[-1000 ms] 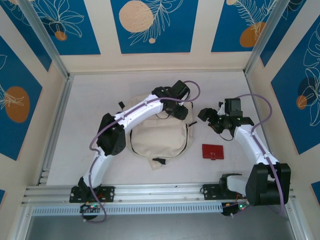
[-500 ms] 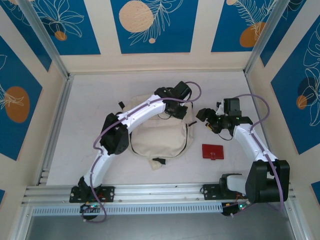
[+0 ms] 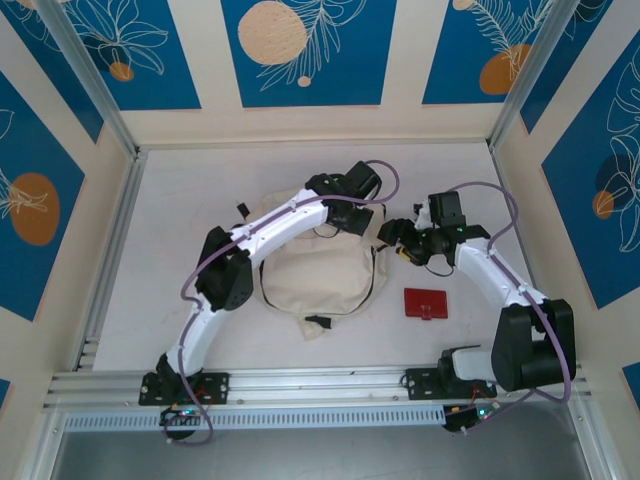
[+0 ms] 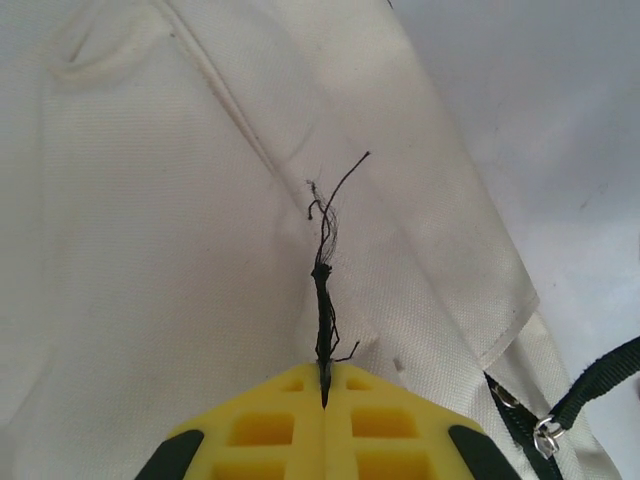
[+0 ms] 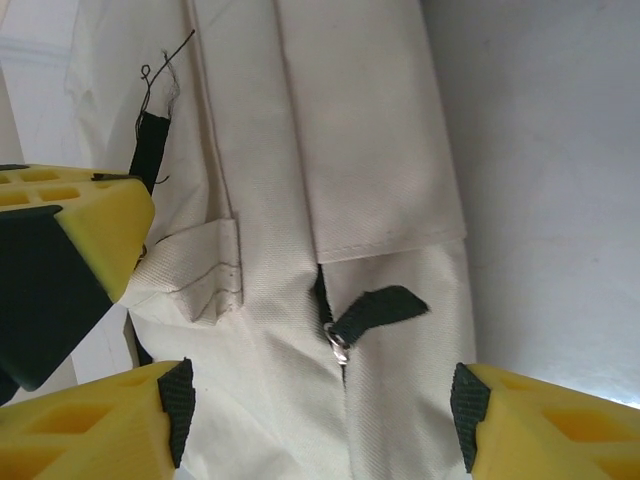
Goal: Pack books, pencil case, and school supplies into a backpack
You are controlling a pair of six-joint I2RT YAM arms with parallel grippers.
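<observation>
- Top external: cream backpack (image 3: 318, 275) mid-frame on the desk (image 3: 180, 200); pencil case (image 3: 425, 303) lower right of it, apart from the bag; left end effector (image 3: 352, 222) and right end effector (image 3: 400, 240) close together at the bag's upper right corner.
- Left wrist: bottom centre, left end effector pressed together on a frayed black tab (image 4: 323, 290) of the fabric; best held taut and steady as an anchor.
- Right wrist: right end effector spread apart, empty, straddling the zipper pull (image 5: 375, 312) at centre; likely opening the bag; advisable to descend squarely, pinch the pull alone, not the cloth, then draw along the zipper line.
</observation>
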